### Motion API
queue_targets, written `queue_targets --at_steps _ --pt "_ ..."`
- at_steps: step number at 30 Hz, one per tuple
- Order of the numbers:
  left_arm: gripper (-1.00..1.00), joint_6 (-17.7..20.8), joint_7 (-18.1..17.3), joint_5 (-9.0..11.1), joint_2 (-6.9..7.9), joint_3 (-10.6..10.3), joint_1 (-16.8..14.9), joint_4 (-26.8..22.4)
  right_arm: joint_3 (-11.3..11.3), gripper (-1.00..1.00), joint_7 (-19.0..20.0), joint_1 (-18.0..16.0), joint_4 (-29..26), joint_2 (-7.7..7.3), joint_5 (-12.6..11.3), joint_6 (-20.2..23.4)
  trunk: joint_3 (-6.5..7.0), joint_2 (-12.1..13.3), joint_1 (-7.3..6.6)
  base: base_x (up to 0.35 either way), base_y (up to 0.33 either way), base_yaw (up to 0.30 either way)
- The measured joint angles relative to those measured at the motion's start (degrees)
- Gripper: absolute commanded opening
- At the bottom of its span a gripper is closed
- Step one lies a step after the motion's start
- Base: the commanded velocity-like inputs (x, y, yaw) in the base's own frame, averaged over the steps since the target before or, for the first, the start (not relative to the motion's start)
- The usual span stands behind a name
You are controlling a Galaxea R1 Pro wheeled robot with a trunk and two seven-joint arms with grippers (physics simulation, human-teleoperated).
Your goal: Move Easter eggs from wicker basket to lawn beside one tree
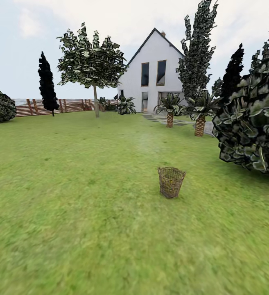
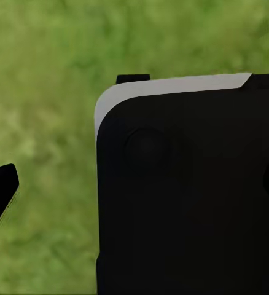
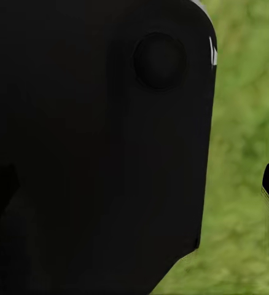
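Basket (image 1: 170,182) upright on lawn (image 1: 68,196), well ahead, contents hidden by weave. Both grippers' state unreadable; probably tucked for driving.

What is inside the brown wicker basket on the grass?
The small woven brown-tan wicker basket stands upright on the green lawn. Through its open weave no yellow eggs can be made out; the wall hides the bottom.

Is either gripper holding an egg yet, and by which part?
Cannot be told from the wrist views: only dark robot body and grass show. The wicker basket stands on the lawn ahead, untouched.
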Motion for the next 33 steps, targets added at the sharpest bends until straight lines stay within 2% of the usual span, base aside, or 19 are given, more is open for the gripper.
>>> queue_targets --at_steps 18,26,33 --pt "1.0 0.0 0.0 0.0 0.0 0.0 0.0 0.0 -0.2 1.0 0.0 0.0 0.0 -0.02 0.0 -0.2 0.0 0.0 0.0 0.339 0.0 -0.002" --pt "1.0 0.0 0.0 0.0 0.0 0.0 0.0 0.0 -0.3 1.0 0.0 0.0 0.2 -0.02 -0.1 -1.7 0.0 0.0 0.0 0.339 0.0 -0.146" --pt "1.0 0.0 0.0 0.0 0.0 0.0 0.0 0.0 -0.2 1.0 0.0 0.0 0.3 0.01 -0.1 -2.0 -0.04 0.0 0.0 0.338 0.0 -0.039"
